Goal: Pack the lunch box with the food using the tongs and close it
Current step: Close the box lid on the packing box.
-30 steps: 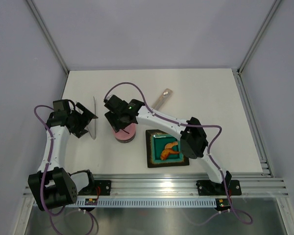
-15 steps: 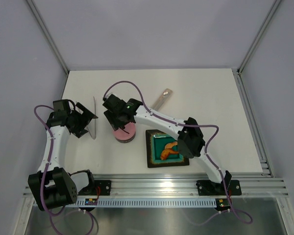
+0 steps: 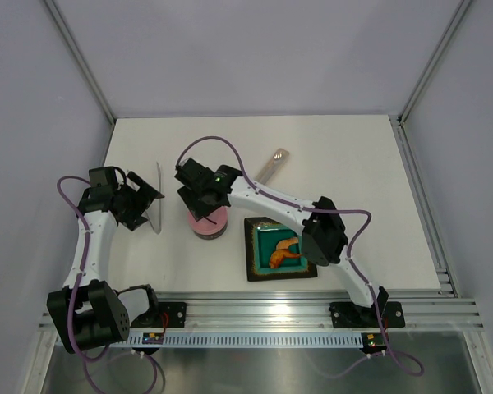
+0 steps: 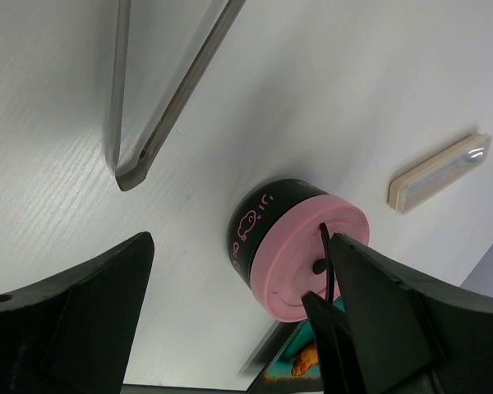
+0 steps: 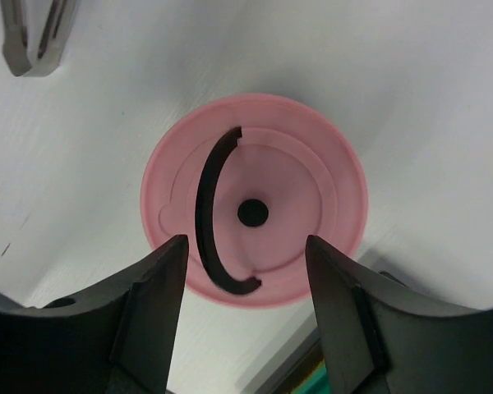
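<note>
Right tool [image 5: 245,246] spread above the lid [image 5: 312,164], left tool [image 4: 242,242] spread too; with food [image 3: 286,251] on the plate [image 3: 261,264], we risk shutting it out.

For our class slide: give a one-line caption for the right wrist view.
Open right tool over the pink lid; tongs at top left.

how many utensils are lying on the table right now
2. The tongs lie left of the lunch box; the short flat utensil lies farther back, to its right. More could be hidden beneath the right arm.
</note>
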Robot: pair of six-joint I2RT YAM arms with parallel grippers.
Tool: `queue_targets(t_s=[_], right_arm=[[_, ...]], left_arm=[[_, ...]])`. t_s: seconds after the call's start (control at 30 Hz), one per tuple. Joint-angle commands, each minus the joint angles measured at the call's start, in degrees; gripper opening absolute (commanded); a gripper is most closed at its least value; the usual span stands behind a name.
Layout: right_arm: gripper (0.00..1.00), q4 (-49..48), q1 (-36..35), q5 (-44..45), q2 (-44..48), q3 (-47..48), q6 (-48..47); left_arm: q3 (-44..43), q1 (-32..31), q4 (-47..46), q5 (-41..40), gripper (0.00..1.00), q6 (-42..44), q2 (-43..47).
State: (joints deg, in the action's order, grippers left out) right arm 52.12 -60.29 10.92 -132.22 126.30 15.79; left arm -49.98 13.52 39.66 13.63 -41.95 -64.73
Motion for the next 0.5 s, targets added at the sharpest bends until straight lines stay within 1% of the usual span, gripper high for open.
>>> queue_targets(t_s=[0.0,0.1,0.23,0.33,0.47], right_arm=[[0.67,-2.89,0.35,1.21,10.58,-1.66,-0.76],[0.67,-3.95,0.44,1.91,11.99,-4.83,-0.41],[0.66,-4.48,0.44,0.60,11.11,-9.56,1.08],[0.66,-6.93,0.09,-0.46,10.06,-12.99,1.96],[0.66,-6.42,-0.09,-0.99,7.07,-14.15,2.40]], left_arm=[[0.40,0.28,-2.13,-0.36,0.92,0.56,-0.22],[0.49,0.28,-2.13,-0.36,0.92,0.56,-0.31],[0.67,0.37,-2.31,-0.09,0.92,0.47,-0.31],[0.67,0.28,-2.22,-0.27,0.92,0.56,-0.22],[0.84,0.28,-2.22,-0.09,0.92,0.47,-0.13]])
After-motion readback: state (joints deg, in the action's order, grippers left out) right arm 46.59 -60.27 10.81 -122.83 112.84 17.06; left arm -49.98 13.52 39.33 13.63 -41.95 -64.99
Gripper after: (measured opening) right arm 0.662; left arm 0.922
